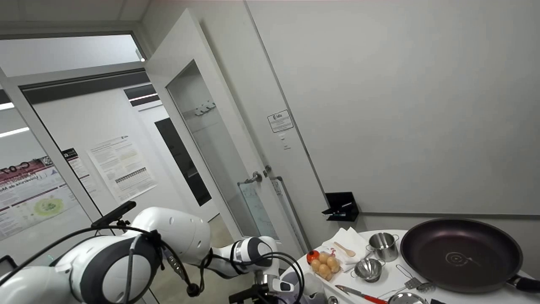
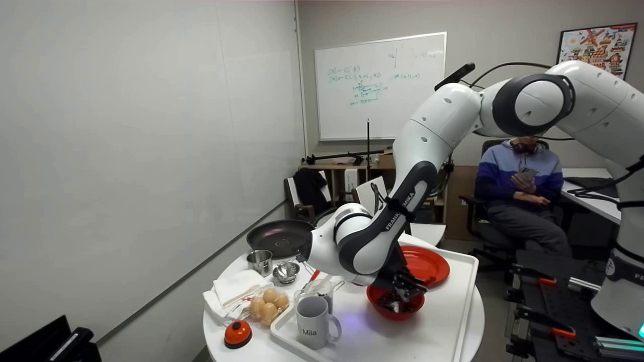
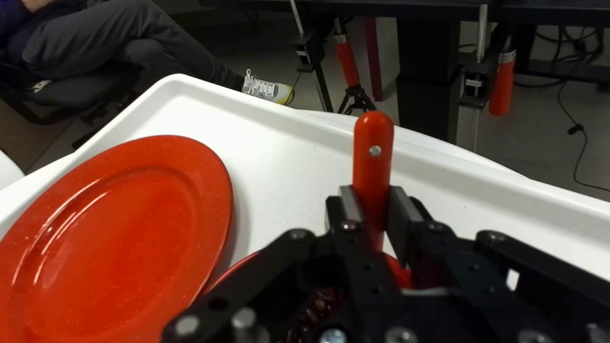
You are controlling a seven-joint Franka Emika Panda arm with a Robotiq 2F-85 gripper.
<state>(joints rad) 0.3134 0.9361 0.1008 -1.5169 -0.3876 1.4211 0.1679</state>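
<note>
Your gripper [image 3: 371,205] clamps red handle [image 3: 373,152], lower end hidden. Red bowl [image 2: 396,315] partly blocked. Red plate [image 3: 121,247] left in wrist view, cut off.

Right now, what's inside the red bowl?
Dark, bean-like pieces and an unclear pale patch show inside the red bowl. The gripper, closed on a red handle, hides part of the interior.

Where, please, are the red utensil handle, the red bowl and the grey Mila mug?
Red utensil handle [image 3: 372,174], wrist view: middle of exposed shaft.
Red bowl [image 2: 396,315], in an exterior view: outer wall.
Grey Mila mug [image 2: 312,321], in an exterior view: side wall.
</note>
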